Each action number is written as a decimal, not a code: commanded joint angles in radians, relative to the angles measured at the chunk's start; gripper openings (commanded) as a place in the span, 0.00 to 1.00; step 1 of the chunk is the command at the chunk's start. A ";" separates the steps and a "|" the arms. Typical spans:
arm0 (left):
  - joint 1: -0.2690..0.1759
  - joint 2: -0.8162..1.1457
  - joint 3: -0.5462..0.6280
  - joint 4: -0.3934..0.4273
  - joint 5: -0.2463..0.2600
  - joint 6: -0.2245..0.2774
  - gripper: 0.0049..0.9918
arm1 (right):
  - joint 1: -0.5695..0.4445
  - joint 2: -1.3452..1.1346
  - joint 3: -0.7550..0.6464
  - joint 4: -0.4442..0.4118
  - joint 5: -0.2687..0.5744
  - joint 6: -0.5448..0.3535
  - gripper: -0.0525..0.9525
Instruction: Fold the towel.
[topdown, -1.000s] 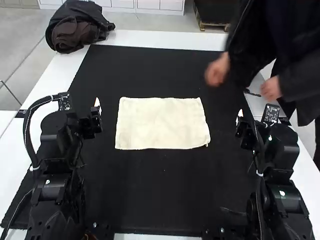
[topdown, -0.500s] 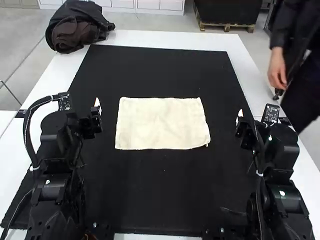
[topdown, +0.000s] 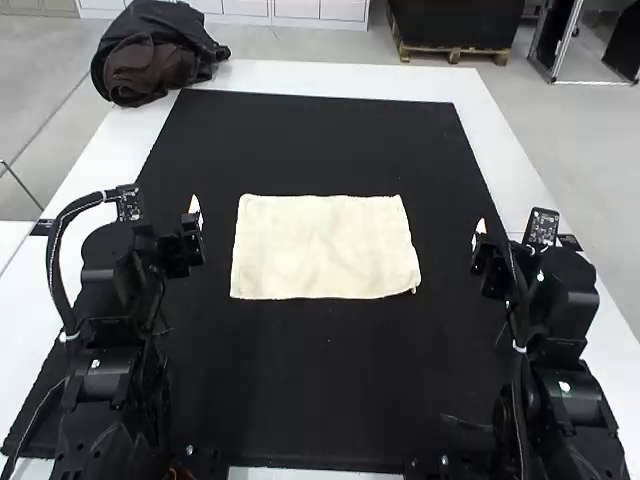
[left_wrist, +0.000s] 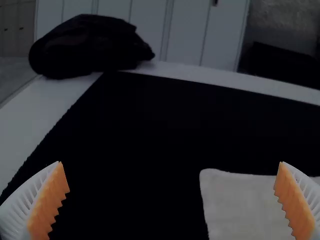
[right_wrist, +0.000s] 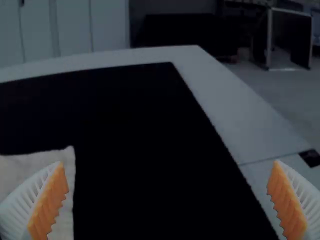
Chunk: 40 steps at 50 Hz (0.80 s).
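The cream towel (topdown: 325, 247) lies spread flat on the black mat (topdown: 330, 400) atop the white counter (topdown: 300, 76). The left gripper (topdown: 192, 230) stands left of the towel, the right gripper (topdown: 480, 242) right of it, both apart from it. Each one's jaws are wide open and empty. A dark cloth bundle (topdown: 155, 50) sits beyond the towel, leftward.

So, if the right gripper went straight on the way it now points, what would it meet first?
Whether the right gripper would meet the black mat first or pass above it can't be told, as its height and tilt are unclear; the towel lies left of that line.
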<state>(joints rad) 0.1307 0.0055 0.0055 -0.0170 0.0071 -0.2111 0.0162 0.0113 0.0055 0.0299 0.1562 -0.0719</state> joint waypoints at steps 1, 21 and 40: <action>0.001 -0.010 -0.004 0.008 0.002 -0.008 0.97 | -0.007 -0.008 -0.006 0.004 -0.009 -0.005 0.97; 0.001 -0.009 -0.004 0.012 0.001 -0.007 0.97 | -0.007 -0.007 -0.006 0.004 -0.009 -0.003 0.97; -0.002 -0.009 -0.004 0.015 0.001 0.078 0.97 | -0.004 -0.008 -0.006 0.002 -0.021 -0.003 0.97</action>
<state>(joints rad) 0.1307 0.0055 0.0055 -0.0101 0.0071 -0.1555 0.0166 0.0113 0.0055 0.0273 0.1558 -0.0715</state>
